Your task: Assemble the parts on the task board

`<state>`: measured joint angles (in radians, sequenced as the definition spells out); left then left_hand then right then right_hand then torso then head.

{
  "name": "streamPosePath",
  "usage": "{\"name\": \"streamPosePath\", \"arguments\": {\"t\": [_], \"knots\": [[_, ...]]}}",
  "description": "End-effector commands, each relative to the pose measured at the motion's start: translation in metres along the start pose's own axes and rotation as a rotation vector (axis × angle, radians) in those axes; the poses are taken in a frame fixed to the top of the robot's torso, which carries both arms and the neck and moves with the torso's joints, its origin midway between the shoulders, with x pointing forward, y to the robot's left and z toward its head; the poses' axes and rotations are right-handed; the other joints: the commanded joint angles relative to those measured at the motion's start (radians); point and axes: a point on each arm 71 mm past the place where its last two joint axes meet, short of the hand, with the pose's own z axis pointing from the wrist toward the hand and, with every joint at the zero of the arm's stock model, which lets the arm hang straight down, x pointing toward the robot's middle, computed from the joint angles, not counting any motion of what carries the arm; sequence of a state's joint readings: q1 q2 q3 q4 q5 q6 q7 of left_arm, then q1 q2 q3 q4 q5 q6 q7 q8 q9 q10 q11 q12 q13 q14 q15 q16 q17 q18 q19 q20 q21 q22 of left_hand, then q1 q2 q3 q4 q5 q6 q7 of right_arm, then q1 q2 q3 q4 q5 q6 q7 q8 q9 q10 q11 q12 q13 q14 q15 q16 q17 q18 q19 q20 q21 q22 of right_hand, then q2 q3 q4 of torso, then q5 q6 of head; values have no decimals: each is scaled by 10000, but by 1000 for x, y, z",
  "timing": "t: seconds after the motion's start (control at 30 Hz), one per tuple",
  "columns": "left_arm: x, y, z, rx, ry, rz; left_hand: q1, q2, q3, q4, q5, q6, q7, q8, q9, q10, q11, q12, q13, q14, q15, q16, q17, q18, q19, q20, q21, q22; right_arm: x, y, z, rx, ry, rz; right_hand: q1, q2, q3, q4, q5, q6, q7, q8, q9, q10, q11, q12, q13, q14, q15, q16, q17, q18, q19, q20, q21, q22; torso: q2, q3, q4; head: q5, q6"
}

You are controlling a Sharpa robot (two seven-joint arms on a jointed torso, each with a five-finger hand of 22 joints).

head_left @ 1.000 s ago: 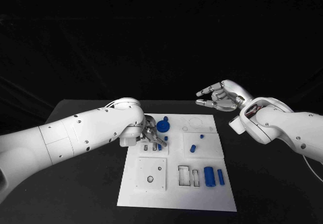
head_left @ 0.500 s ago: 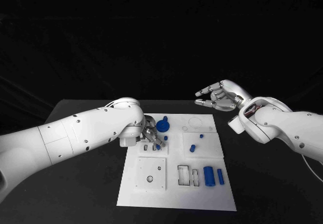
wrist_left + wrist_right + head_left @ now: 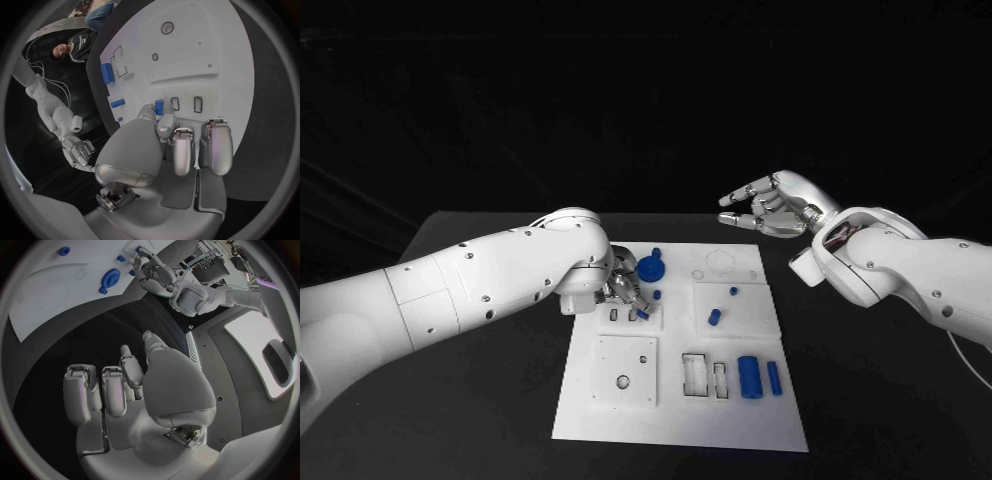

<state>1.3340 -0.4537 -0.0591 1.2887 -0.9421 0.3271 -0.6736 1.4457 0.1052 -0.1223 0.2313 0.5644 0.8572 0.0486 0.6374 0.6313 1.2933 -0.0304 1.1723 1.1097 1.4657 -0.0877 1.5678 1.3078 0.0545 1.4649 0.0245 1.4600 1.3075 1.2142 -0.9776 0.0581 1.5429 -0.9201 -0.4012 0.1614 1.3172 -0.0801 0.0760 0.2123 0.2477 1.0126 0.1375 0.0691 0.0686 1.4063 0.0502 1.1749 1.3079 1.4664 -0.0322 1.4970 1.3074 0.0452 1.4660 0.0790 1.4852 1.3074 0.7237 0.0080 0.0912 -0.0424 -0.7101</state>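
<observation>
Since the task asks for the parts to go into their seats, lowered left hand (image 3: pixel 620 292) over the upper left region of the task board (image 3: pixel 678 420), at about ten o'clock from the board's middle. Seems to pinch a small blue part (image 3: pixel 159 106) between thumb and fingertips (image 3: pixel 167 125), just beside two small upright slots (image 3: pixel 185 103); other fingers bent downward next to it. Probably held so in order to stand the piece upright into one of those slots, but cannot tell whether already seated or touching the board.

Right hand (image 3: pixel 770 207) raised off the board at about one o'clock, past the far right corner, well apart from every part. Holds nothing; fingers half curled yet apart from each other. Probably kept there only to leave room for the other arm.

Elsewhere on the board: blue gear (image 3: pixel 651 269) at about eleven o'clock, near the left hand; two small blue pegs (image 3: pixel 714 316) on the square plate at about two o'clock; two long blue cylinders (image 3: pixel 749 377) lying side by side at about four o'clock, beside empty rectangular slots (image 3: pixel 694 375). Most seats appear unfilled, so judged as an early stage.
</observation>
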Motion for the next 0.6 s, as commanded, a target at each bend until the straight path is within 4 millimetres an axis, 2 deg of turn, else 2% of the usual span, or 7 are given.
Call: {"name": "streamPosePath", "arguments": {"t": [0.03, 0.1, 0.2, 0.37, 0.4, 0.5, 0.6], "knots": [[-1, 0, -1, 253, -144, -470, 528, 73, 575, -197, 72, -29, -63, -36, 74, -37, 1, -82, -34, 1051, -36, 30, 2630, -145, 373, -75, -5, 679, 2, 0, 0, -33, 176, -46, 47, 91, -58, -3, 64, -40, -2, 10, 9, -83, -7, -7, 16, 735, 83, -27, 1198, -18, 36, 38, -27, 634, -5, 3, 19, 16, 16], [-1, 1, -2, 291, -265, -628, 582, -110, 1044, -168, 66, -28, -42, -33, 130, -3, 21, -101, -38, 1051, -16, 30, 2630, -141, 361, -56, -29, 647, 2, 0, 0, -30, 183, -56, 50, 93, -61, -7, 83, -40, -2, 10, 9, -86, -7, -14, 11, 734, 83, -30, 1192, -16, 32, 37, -31, 626, -3, 2, 14, 50, 29], [-2, 4, -4, 384, -519, -974, 444, -640, 2172, -9, 48, 7, -22, 0, 271, 81, 75, -107, -25, 1051, -33, 30, 2630, -134, 359, -36, -55, 631, 2, 0, 0, -26, 199, -67, 50, 93, -61, -7, 83, -40, -2, 10, 9, -86, -7, -14, 11, 734, 83, -30, 1192, -16, 32, 37, -31, 626, 1, 16, 21, 86, 61], [1, 9, -9, 514, -886, -1366, 171, -1233, 3456, 22, 26, 65, -24, 48, 430, 191, 18, -53, 47, 1051, -22, 30, 2630, -142, 377, -33, -49, 672, 2, -1, 0, -51, 243, -73, 50, 93, -61, -7, 83, -40, -2, 10, 9, -86, -7, -14, 11, 734, 83, -30, 1192, -16, 32, 37, -31, 626, -9, 22, 20, 101, 36], [2, 10, -10, 535, -947, -1391, -59, -1493, 4015, 54, -35, 88, -17, 61, 491, 231, 64, -32, 75, 1051, -43, 30, 2630, -144, 386, -37, -42, 695, 2, -1, -1, -55, 251, -74, 50, 95, -62, -7, 89, -40, -2, 10, 9, -85, -7, -11, 12, 734, 83, -32, 1190, -16, 33, 37, -31, 627, -11, 26, 24, 99, 39], [6, 13, -12, 587, -1064, -1446, -215, -1695, 4579, -2, -45, 109, -44, 89, 559, 278, 44, 11, 126, 1051, -6, 30, 2630, -146, 401, -60, -24, 737, 2, -1, -1, -58, 262, -78, 50, 100, -67, -7, 110, -40, -1, 10, 9, -82, -7, -3, 15, 732, 83, -36, 1184, -17, 35, 36, -30, 630, -5, 25, 20, 96, 39], [12, 16, -14, 635, -1192, -1498, -414, -1899, 5071, -90, -61, 125, -54, 125, 628, 325, 39, 57, 177, 1051, -29, 30, 2630, -156, 415, -49, -7, 777, 1, -2, -1, -48, 260, -89, 50, 100, -67, -7, 110, -40, -1, 10, 9, -82, -7, -3, 15, 732, 83, -36, 1184, -17, 35, 36, -30, 630, -12, 19, 42, 92, 8]]}}
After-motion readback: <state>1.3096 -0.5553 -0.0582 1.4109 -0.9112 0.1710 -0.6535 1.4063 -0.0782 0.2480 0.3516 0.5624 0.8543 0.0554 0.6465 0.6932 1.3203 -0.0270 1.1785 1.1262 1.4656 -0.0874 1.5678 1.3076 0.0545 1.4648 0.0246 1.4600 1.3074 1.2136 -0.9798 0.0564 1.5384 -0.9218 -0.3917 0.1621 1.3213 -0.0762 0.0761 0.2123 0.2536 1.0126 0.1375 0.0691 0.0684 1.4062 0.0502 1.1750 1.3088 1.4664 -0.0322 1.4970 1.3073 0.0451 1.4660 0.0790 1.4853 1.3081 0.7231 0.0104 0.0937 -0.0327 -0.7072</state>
